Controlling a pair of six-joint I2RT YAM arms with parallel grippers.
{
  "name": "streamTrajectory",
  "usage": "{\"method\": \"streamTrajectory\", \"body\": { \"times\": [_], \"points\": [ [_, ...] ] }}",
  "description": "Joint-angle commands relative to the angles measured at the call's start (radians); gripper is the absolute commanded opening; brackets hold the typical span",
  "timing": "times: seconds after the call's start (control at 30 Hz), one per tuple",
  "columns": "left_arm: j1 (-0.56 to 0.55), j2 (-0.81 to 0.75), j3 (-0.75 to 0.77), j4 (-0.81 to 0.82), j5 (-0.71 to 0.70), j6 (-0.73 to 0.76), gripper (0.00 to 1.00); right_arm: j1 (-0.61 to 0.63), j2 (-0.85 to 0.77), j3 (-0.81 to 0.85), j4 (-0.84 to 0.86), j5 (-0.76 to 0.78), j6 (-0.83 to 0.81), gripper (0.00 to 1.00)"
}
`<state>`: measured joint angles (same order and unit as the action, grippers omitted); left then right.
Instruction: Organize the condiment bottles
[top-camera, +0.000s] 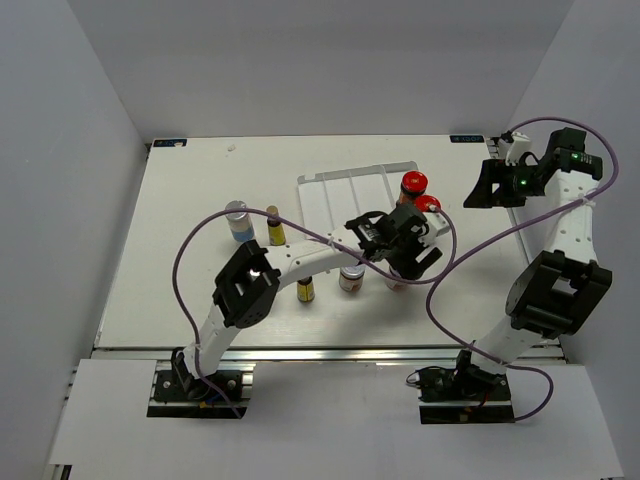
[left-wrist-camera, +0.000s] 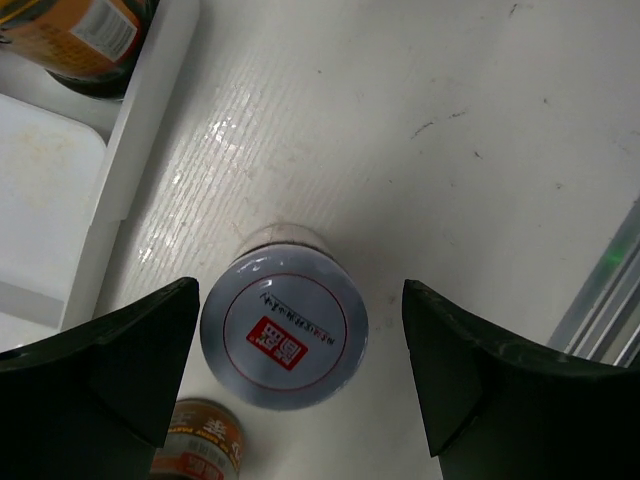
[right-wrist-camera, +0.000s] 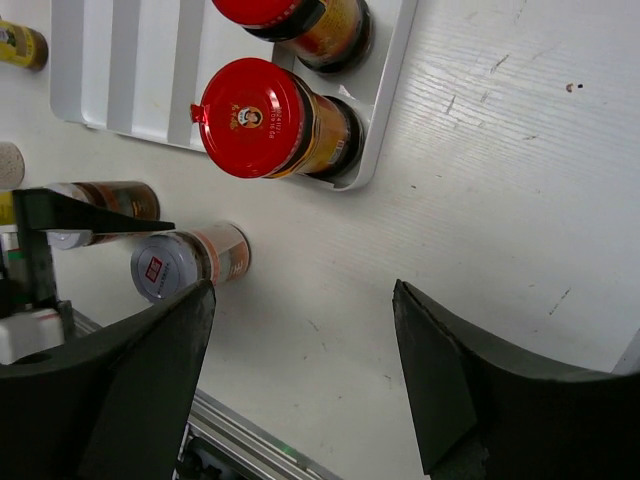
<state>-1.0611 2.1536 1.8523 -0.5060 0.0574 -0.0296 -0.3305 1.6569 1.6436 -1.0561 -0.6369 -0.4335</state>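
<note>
A short silver-lidded jar (left-wrist-camera: 284, 330) stands on the table just in front of the white tray's right end. My left gripper (left-wrist-camera: 300, 300) hangs over it, open, with the jar between the fingers and nearer the left one, touching neither. A second jar (left-wrist-camera: 200, 450) stands close beside it. Two red-capped bottles (top-camera: 414, 183) (top-camera: 428, 204) stand in the tray's right end. My right gripper (right-wrist-camera: 300, 370) is open and holds nothing, raised at the back right (top-camera: 487, 190). From there the jar (right-wrist-camera: 175, 262) and the red caps (right-wrist-camera: 262, 118) show below.
Two slim amber bottles (top-camera: 273, 225) (top-camera: 305, 290) and a white silver-capped bottle (top-camera: 237, 220) stand left of the tray (top-camera: 340, 185). The left arm (top-camera: 300, 258) reaches across the table's middle. The table's metal front rail (right-wrist-camera: 250, 440) runs near the jars.
</note>
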Motion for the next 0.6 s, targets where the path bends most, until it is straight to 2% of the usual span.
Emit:
{"method": "streamTrajectory", "body": {
  "times": [0.0, 0.17, 0.27, 0.4, 0.43, 0.5, 0.57],
  "points": [
    [-0.008, 0.009, 0.094, -0.086, -0.04, 0.008, 0.92, -0.004, -0.039, -0.005, 0.007, -0.04, -0.019, 0.77],
    [-0.017, 0.038, 0.097, -0.123, -0.087, -0.013, 0.9, -0.002, -0.031, -0.005, 0.013, -0.047, -0.014, 0.78],
    [-0.019, 0.054, 0.081, -0.123, -0.097, -0.024, 0.83, -0.002, -0.028, -0.007, 0.015, -0.049, -0.014, 0.77],
    [-0.02, 0.069, 0.082, -0.118, -0.084, -0.027, 0.63, -0.002, -0.031, -0.013, 0.015, -0.043, -0.016, 0.77],
    [-0.022, 0.069, 0.084, -0.117, -0.079, -0.03, 0.53, -0.002, -0.032, -0.014, 0.013, -0.041, -0.017, 0.78],
    [-0.025, 0.071, 0.093, -0.117, -0.076, -0.029, 0.47, -0.002, -0.032, -0.016, 0.016, -0.04, -0.019, 0.77],
    [-0.028, 0.065, 0.102, -0.121, -0.077, -0.029, 0.34, -0.002, -0.034, -0.019, 0.016, -0.038, -0.02, 0.78]
  ]
}}
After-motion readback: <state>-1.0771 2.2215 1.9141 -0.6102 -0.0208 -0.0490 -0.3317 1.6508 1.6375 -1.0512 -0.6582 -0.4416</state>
